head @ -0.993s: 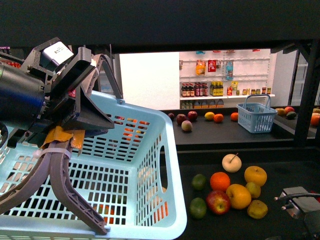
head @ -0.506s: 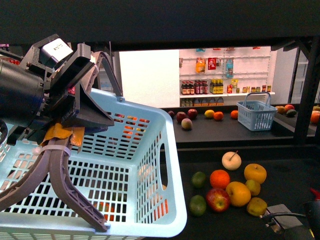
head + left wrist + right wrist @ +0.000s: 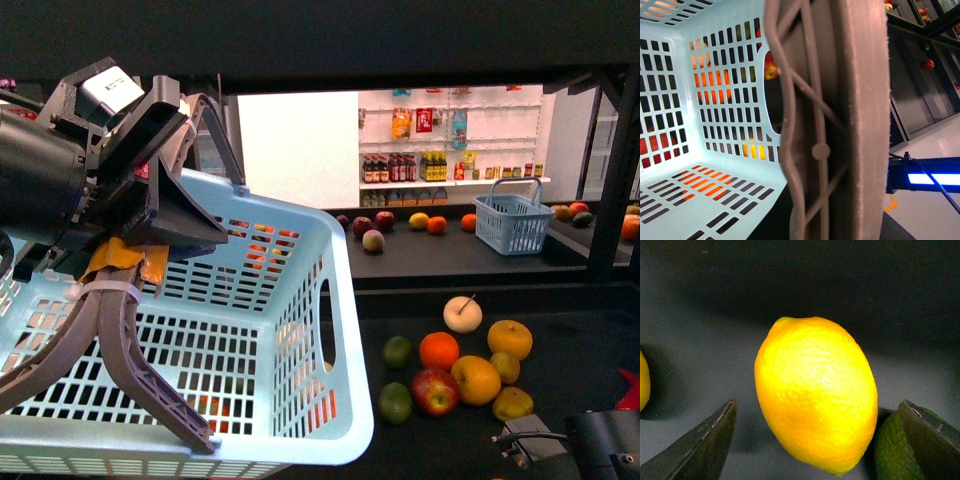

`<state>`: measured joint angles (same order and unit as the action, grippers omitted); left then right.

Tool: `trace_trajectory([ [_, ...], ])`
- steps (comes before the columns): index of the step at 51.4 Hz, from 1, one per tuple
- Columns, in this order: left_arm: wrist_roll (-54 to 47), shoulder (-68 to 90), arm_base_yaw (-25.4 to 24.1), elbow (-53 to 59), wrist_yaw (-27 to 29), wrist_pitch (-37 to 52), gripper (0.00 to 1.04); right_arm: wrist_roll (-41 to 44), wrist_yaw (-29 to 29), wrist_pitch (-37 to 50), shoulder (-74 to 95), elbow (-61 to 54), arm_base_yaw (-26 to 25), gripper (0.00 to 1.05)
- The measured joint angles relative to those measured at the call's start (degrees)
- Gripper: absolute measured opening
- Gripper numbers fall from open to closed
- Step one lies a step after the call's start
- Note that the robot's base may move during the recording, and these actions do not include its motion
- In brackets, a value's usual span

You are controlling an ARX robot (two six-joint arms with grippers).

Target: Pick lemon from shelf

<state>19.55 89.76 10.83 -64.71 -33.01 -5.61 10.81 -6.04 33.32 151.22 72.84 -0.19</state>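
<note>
A yellow lemon (image 3: 815, 395) fills the right wrist view, lying on the dark shelf tier (image 3: 700, 340) between the two spread fingers of my open right gripper (image 3: 817, 407), with no contact showing. A green fruit (image 3: 892, 450) lies against one finger. In the front view my right gripper (image 3: 560, 450) is low at the right, just beside the fruit pile on the black shelf (image 3: 580, 370), nearest a small lemon (image 3: 513, 403). My left gripper (image 3: 130, 265) is shut on the grey handle (image 3: 120, 340) of a light blue basket (image 3: 250, 330), held up at the left. The handle (image 3: 840, 125) and the basket (image 3: 700, 100) fill the left wrist view.
The pile holds a red apple (image 3: 435, 390), oranges (image 3: 438, 351), two limes (image 3: 395, 402) and a pale pear-like fruit (image 3: 462, 314). A small blue basket (image 3: 510, 222) and more fruit sit on the far tier. A black post (image 3: 612, 180) stands at right. White bottle shelves (image 3: 450, 150) are behind.
My right gripper has moved left and lower in the front view, closer to the fruit pile. The left gripper and the basket have stayed almost in place.
</note>
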Motion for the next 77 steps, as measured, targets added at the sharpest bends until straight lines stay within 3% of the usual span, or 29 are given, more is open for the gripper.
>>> trace_trajectory([
  [14,0.02,0.00,0.00,0.00,0.00,0.00,0.14,0.00,0.28,-0.17,2.62,3.08,0.61,0.97],
  [20,0.02,0.00,0.00,0.00,0.00,0.00,0.14,0.26,1.20,-0.37,3.32,3.76,0.68,0.78],
  [24,0.00,0.00,0.00,0.00,0.00,0.00,0.14,0.37,1.03,-0.37,3.34,3.80,0.68,0.72],
  [48,0.00,0.00,0.00,0.00,0.00,0.00,0.14,0.83,1.31,0.02,0.83,0.13,0.00,0.71],
  [62,0.02,0.00,0.00,0.00,-0.02,0.00,0.14,-0.28,-2.58,-0.37,-22.27,-11.39,-3.19,0.71],
  [77,0.00,0.00,0.00,0.00,0.00,0.00,0.14,-5.68,-10.01,-11.89,-52.85,-17.09,-0.94,0.71],
])
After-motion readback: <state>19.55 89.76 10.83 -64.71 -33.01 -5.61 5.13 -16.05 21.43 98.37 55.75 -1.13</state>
